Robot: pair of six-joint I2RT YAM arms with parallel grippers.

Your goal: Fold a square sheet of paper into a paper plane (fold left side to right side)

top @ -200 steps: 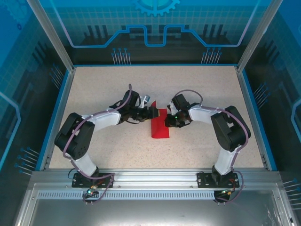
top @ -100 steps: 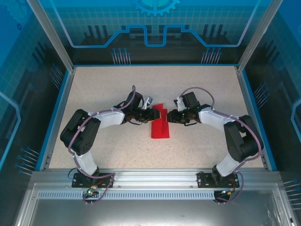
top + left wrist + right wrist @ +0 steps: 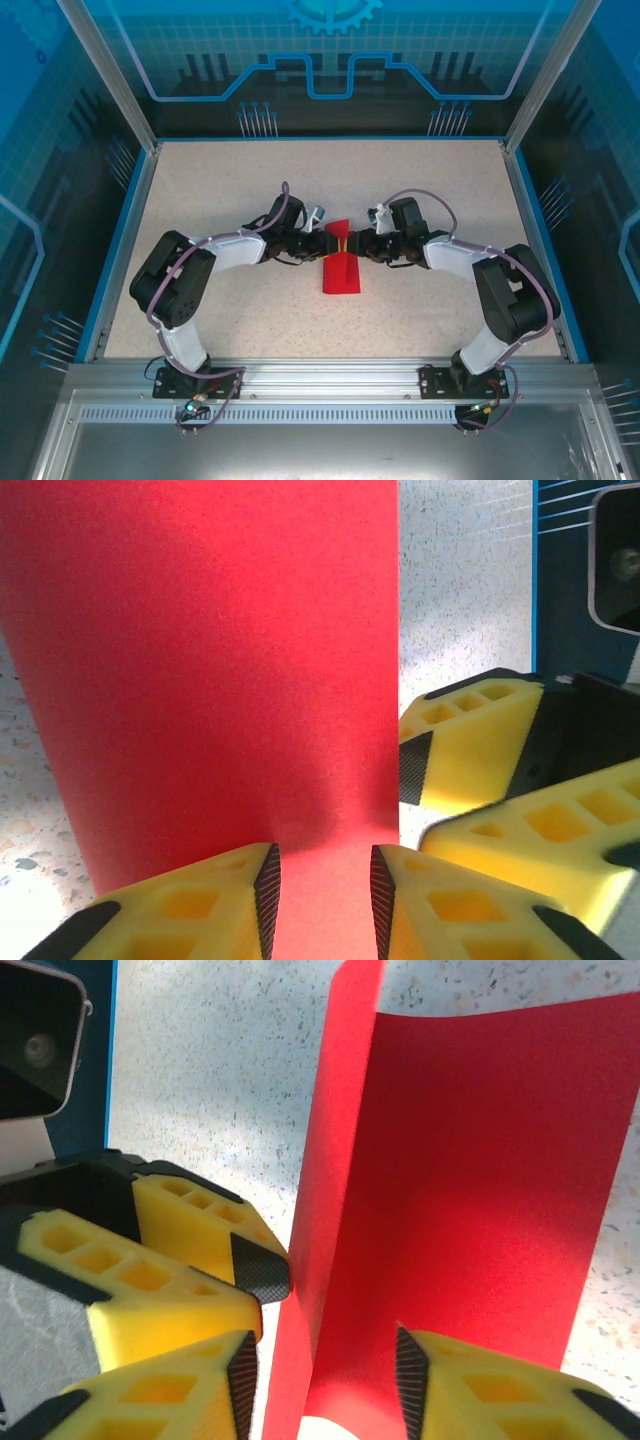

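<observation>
The paper [image 3: 340,272] is a narrow bright red strip, creased lengthwise, with one flap [image 3: 335,1160] standing upright. It lies mid-surface [image 3: 220,180], between the two arms. The left tool [image 3: 330,242] and right tool [image 3: 356,245] meet at its far end, nearly tip to tip. Both are partly spread. The right tool's fingers [image 3: 470,1400] straddle the flap, and red paper shows in the left tool's gap. Neither visibly pinches it.

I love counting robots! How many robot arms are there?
2. The left arm is bolted at the near-left and bends inward; the right arm is at the near-right. Both reach the red paper in the middle of the table. None seems hidden.
</observation>
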